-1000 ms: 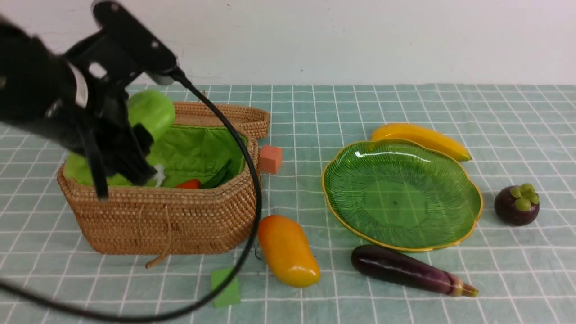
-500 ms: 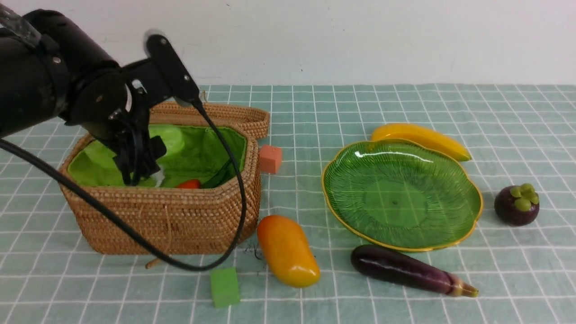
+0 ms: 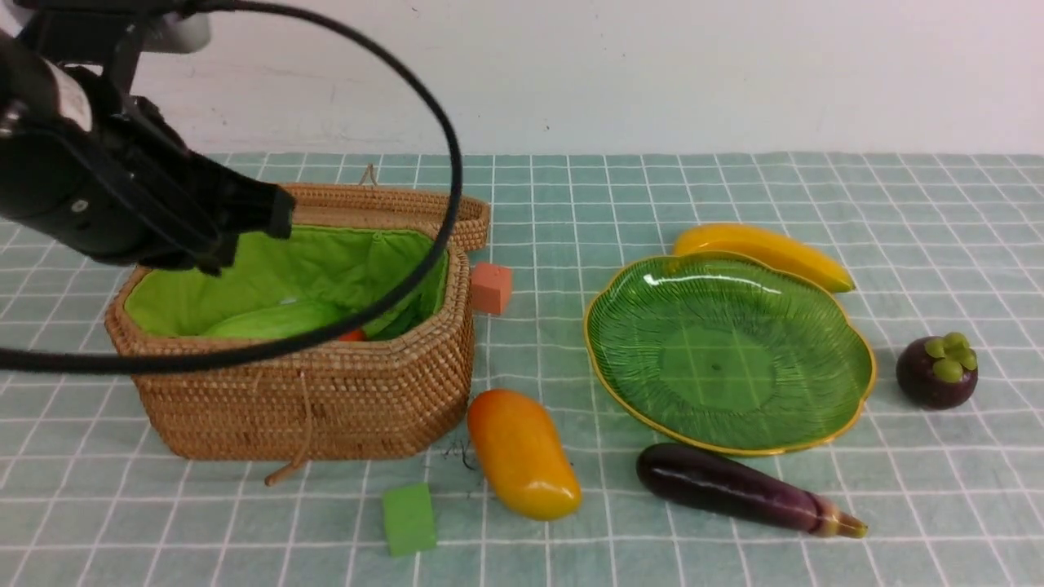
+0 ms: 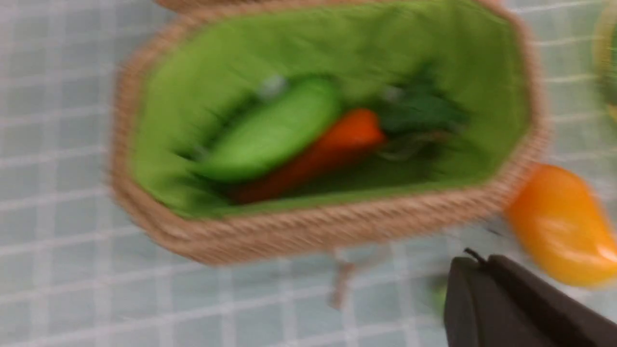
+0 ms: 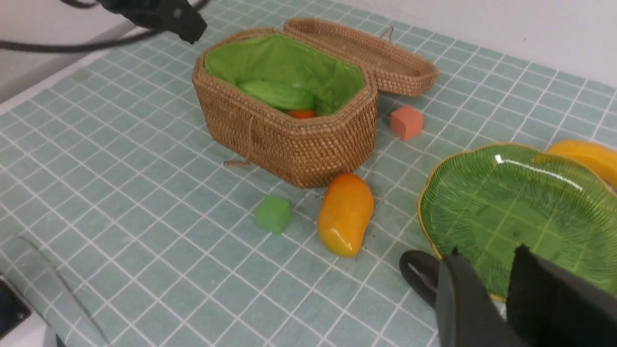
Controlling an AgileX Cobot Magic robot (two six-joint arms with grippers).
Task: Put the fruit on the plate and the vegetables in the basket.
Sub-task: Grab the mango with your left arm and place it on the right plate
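Observation:
The wicker basket [image 3: 310,399] stands open at the left. The pale green gourd [image 3: 269,320] lies inside it on the orange carrot [image 3: 352,334]; the left wrist view shows both, gourd [image 4: 270,130] and carrot [image 4: 313,154]. My left gripper [image 3: 245,236] hangs above the basket's far left rim, nearly shut and empty. The mango [image 3: 522,452] and purple eggplant [image 3: 738,489] lie on the cloth in front. The green plate [image 3: 726,350] is empty, with the banana [image 3: 763,251] behind it and the mangosteen [image 3: 936,371] to its right. My right gripper [image 5: 487,258] is open and empty over the plate's near rim [image 5: 429,226] and the eggplant's end [image 5: 417,277].
A salmon cube [image 3: 490,287] sits right of the basket. A green cube [image 3: 408,518] lies in front, left of the mango. The basket's lid [image 3: 408,208] lies open behind it. My left arm's black cable [image 3: 444,163] loops over the basket.
My left gripper lowered the gourd into the basket, let it go, then rose and turned. The gourd now lies on the basket's bottom.

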